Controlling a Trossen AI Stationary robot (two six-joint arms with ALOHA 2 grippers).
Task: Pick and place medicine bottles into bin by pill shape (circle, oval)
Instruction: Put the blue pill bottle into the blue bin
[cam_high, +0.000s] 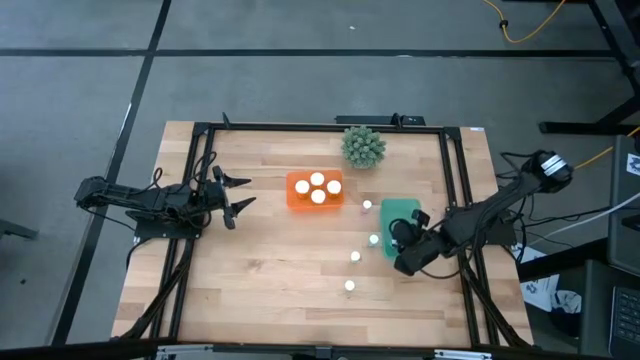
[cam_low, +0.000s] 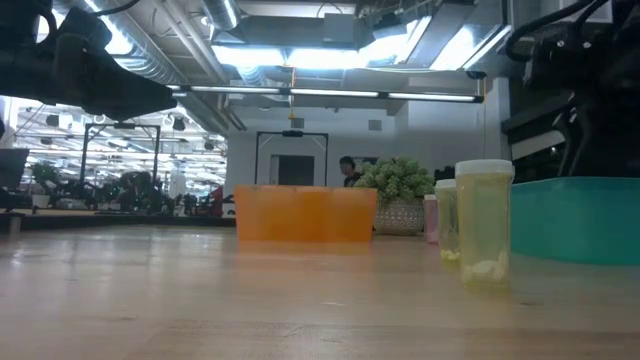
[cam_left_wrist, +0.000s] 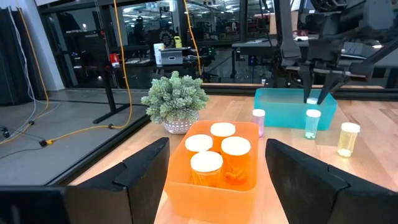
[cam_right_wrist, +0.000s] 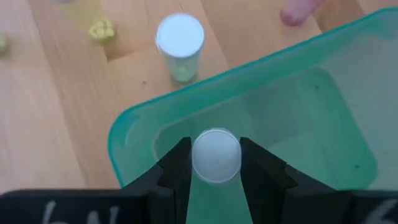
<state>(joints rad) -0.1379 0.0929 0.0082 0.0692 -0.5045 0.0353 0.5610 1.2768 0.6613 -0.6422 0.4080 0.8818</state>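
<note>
From above, the right gripper (cam_high: 409, 229) reaches over the teal bin (cam_high: 400, 213); the left gripper (cam_high: 236, 194), fingers apart and empty, waits beside the orange bin (cam_high: 299, 196) holding 4 bottles. In the right wrist view, its fingers clamp a white-capped bottle (cam_right_wrist: 216, 155) above the teal bin's corner, the bottle's body hidden under its cap.

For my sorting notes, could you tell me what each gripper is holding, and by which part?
The right gripper clamps a medicine bottle by the sides of its white cap, over the teal bin. The left gripper holds nothing.
</note>
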